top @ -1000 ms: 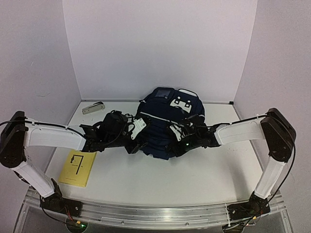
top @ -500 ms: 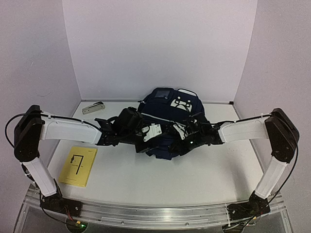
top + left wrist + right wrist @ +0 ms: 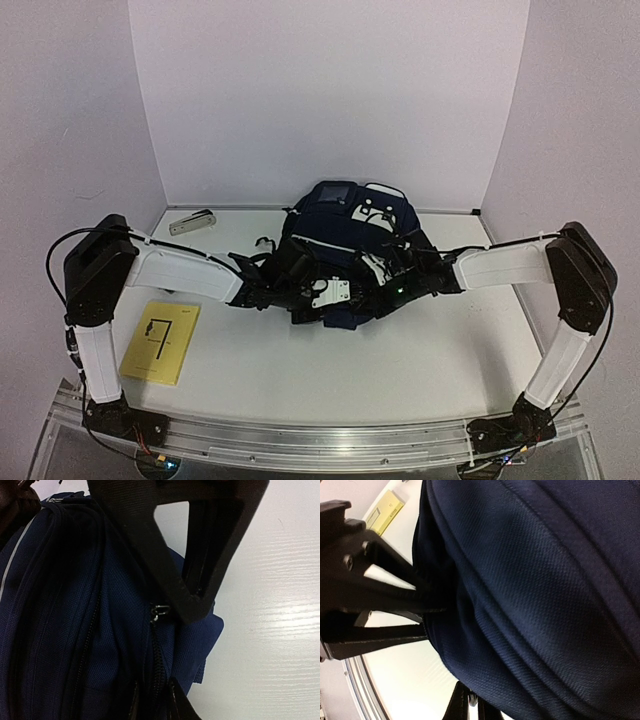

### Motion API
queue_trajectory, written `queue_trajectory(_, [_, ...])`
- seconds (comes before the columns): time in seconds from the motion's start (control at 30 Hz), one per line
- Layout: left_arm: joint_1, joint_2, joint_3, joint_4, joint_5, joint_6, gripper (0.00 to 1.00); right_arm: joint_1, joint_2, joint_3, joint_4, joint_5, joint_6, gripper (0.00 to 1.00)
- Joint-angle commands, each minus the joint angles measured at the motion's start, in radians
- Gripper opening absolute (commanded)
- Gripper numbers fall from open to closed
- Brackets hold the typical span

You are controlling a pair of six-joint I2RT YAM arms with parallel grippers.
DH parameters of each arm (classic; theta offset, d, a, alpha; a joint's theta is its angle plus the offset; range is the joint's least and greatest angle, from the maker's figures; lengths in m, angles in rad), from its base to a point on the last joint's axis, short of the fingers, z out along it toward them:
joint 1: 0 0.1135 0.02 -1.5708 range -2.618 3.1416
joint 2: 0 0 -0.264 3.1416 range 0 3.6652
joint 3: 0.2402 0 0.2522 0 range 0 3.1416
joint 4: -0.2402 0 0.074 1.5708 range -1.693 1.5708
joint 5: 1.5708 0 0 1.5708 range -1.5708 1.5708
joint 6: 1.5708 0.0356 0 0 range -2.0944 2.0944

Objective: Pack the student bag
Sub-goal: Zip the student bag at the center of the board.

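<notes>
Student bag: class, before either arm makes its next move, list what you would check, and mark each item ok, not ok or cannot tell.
1. Right gripper pinches student bag fabric: ok.
2. Left gripper closed on the zip pull: cannot tell; the pull sits at one jaw's tip.
3. Bag unzipped: not ok; it looks closed in the left wrist view.
4. Yellow booklet packed: not ok; it lies on the table, left of the bag.
5. Grey item packed: not ok; it lies near the back-left corner.

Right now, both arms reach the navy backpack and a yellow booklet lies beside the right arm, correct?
Not quite. The top view shows the yellow booklet beside the left arm, not the right. Both arms do reach the navy backpack.
</notes>
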Motion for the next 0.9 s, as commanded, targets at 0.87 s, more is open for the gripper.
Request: queue_trajectory(0.87, [-0.001,-0.079,-0.046,0.04,-0.108,-0.042,0.0,-0.145,-0.063,-0.052,-0.14,-0.134,-0.072,0.06])
